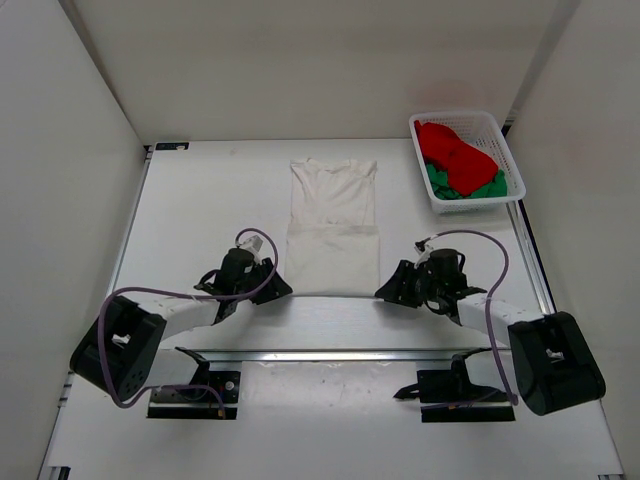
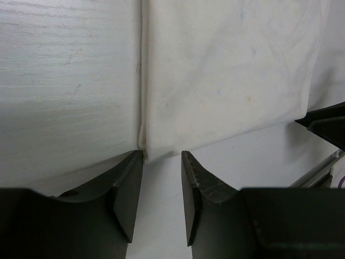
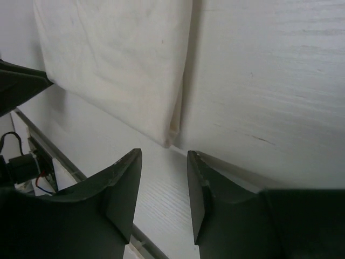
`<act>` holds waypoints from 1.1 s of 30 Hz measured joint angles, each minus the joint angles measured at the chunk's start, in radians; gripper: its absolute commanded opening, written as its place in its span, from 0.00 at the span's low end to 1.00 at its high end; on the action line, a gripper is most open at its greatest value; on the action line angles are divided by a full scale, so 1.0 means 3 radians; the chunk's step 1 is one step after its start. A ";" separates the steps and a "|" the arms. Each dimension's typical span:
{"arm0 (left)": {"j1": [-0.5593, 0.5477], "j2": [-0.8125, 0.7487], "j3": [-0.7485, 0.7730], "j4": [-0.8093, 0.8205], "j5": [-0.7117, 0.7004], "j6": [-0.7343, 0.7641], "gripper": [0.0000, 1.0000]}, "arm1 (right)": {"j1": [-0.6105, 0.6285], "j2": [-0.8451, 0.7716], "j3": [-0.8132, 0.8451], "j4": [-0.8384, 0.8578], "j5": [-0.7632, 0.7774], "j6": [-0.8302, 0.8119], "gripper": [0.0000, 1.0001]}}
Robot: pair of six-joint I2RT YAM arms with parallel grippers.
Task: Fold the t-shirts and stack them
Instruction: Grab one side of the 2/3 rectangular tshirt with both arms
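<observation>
A white t-shirt [image 1: 333, 225] lies flat mid-table, folded into a narrow strip with its collar at the far end. My left gripper [image 1: 280, 290] sits at its near left corner and my right gripper [image 1: 386, 290] at its near right corner. In the left wrist view the jaws [image 2: 161, 156] stand open and empty, the white t-shirt's [image 2: 226, 75] corner just ahead of the fingertips. The right gripper [image 3: 164, 154] is likewise open and empty, with the white t-shirt's [image 3: 118, 59] corner just beyond it. A red t-shirt [image 1: 455, 150] and a green t-shirt [image 1: 470, 188] lie crumpled in the basket.
The white lattice basket [image 1: 455, 115] stands at the far right corner. White walls close in the table on the left, far and right sides. A metal rail [image 1: 330, 355] runs across the near edge between the arm bases.
</observation>
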 measured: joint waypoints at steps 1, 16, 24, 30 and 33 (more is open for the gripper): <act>-0.0006 0.0006 0.0001 0.0004 -0.0015 -0.0003 0.44 | -0.0005 0.0069 0.0000 0.0078 -0.0032 0.0022 0.37; -0.0031 0.0109 0.0015 0.0039 -0.0111 -0.0080 0.00 | 0.0020 0.0552 0.0015 0.0551 -0.0201 0.0186 0.00; -0.0173 -0.0454 -0.0006 -0.0571 -0.0244 -0.0025 0.00 | 0.0298 -0.0263 -0.0062 0.0141 0.0029 0.0181 0.00; -0.0444 -0.1485 -0.0103 -0.1469 -0.0267 -0.0053 0.00 | 0.0843 -0.1686 -0.0261 -0.0726 0.0385 0.0337 0.00; -0.0426 -0.1998 -0.0019 -0.1912 -0.0237 -0.0106 0.00 | 0.1064 -0.2101 -0.0242 -0.1141 0.0548 0.0462 0.00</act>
